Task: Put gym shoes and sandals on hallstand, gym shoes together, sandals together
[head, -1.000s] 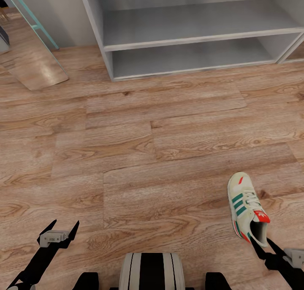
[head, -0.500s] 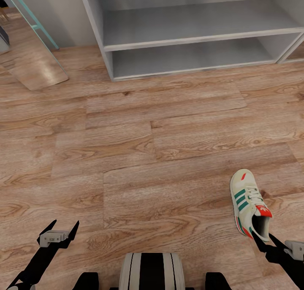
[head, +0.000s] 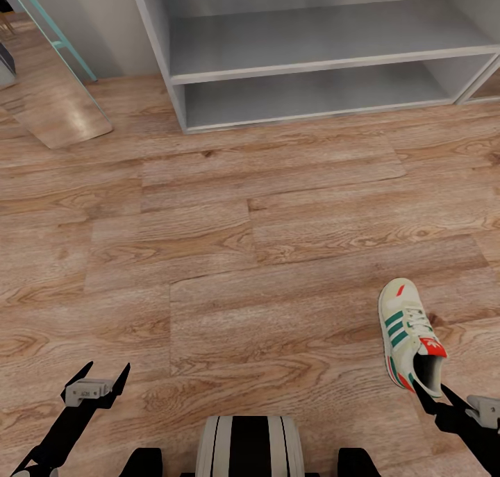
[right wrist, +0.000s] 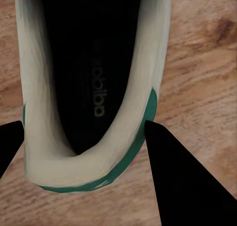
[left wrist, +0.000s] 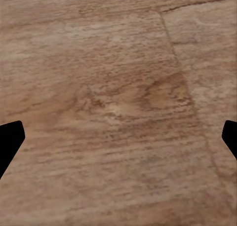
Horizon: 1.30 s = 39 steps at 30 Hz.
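On floor (head: 229, 241): gym shoe (head: 411, 336); rack (head: 312, 53) shelves bare.

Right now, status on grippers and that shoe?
Left gripper open, empty, over floor. Right gripper closed on gym shoe heel, a finger against each side. Hallstand shelves bare, path unobstructed.

Head cam sits high, angled forward and down over the corridor floor (head: 229, 255), hallstand (head: 312, 53) at the far edge. Left wrist cam looks straight down, close on bare planks. Right wrist cam sits very near the gym shoe (right wrist: 94, 88) heel opening; it shares that shoe with the head view.
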### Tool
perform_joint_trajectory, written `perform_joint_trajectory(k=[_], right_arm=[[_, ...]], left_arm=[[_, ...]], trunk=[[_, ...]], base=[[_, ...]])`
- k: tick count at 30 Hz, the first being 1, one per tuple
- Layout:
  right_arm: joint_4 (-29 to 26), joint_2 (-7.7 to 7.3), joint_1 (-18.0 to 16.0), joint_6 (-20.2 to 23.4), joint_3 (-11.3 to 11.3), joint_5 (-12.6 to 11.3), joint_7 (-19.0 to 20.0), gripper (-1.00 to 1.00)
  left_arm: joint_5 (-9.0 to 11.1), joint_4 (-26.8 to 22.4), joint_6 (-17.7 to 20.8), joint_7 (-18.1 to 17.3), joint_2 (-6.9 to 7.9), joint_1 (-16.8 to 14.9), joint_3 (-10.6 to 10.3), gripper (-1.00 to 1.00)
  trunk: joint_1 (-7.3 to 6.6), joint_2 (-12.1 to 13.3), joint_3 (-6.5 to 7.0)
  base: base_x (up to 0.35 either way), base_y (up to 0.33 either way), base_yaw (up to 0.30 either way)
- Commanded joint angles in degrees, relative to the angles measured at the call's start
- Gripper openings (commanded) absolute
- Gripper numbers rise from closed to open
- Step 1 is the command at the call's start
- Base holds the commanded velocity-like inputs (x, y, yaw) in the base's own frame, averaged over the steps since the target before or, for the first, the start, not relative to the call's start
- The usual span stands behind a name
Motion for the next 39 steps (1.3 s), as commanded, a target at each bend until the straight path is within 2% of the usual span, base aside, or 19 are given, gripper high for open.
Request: perform_joint_trajectory(k=[1,12,23,39], right_arm=[[0.0,0.0,0.0,0.1,0.0,-0.1,-0.1,-1.0],[0.6,0.6,0.3,-0.2,0.0,-0.1,0.1,-1.0],[0.8,1.3,0.4,-3.0,0.0,-0.1,0.2,-1.0],[0.7,1.64,0.4,-3.1,0.0,0.0,0.1,-1.0]], left_arm=[[0.0,0.0,0.0,0.0,0.0,0.0,0.0,1.0],[0.0,0.0,0.0,0.1,0.0,0.0,0.0,1.0],[0.0,0.0,0.0,0.1,0.0,0.0,0.0,1.0],[0.0,0.0,0.0,0.1,0.0,0.0,0.0,1.0]], trunk=[[0.0,0.0,0.0],[0.0,0.0,0.0],[0.0,0.0,0.0],[0.0,0.0,0.0]], base=[[0.0,0.0,0.0],[0.0,0.0,0.0],[0.0,0.0,0.0],[0.0,0.0,0.0]])
